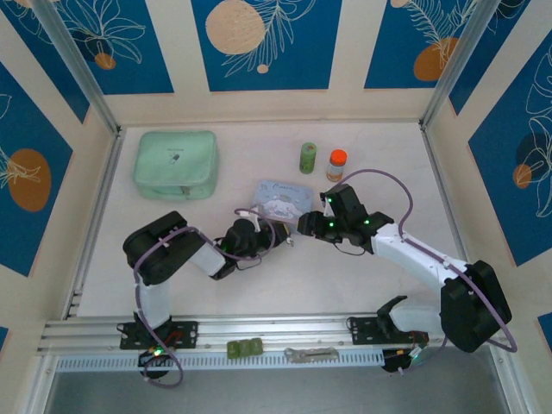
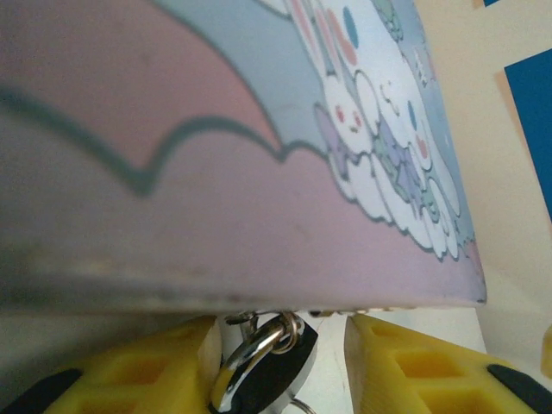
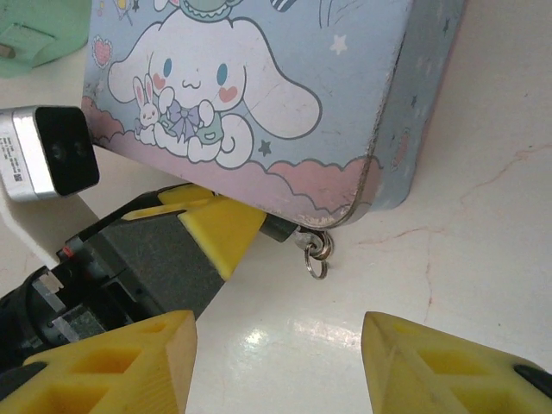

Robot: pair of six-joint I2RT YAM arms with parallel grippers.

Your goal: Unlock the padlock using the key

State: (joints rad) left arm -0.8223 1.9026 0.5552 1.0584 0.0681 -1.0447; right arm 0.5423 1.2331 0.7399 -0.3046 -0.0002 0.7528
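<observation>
The padlock (image 2: pixel 274 379), black with a silver shackle, hangs at the near edge of the pale blue cartoon tin (image 2: pixel 259 155). It sits between the yellow fingers of my left gripper (image 2: pixel 280 324), leaning on the left finger (image 2: pixel 129 371), with a gap to the right one. That gripper is open. In the right wrist view the padlock (image 3: pixel 279 228) peeks from under the tin (image 3: pixel 285 95), with the silvery key and its small rings (image 3: pixel 316 254) at its end. My right gripper (image 3: pixel 278 326) is open just short of them, holding nothing. From above, the two grippers (image 1: pixel 278 235) (image 1: pixel 304 226) face each other at the tin (image 1: pixel 285 198).
A mint green pouch (image 1: pixel 175 162) lies at the back left. A small green roll (image 1: pixel 308 158) and an orange-capped bottle (image 1: pixel 336 164) stand behind the tin. Small green and metal pieces (image 1: pixel 244 348) rest on the front rail. Patterned walls close in three sides.
</observation>
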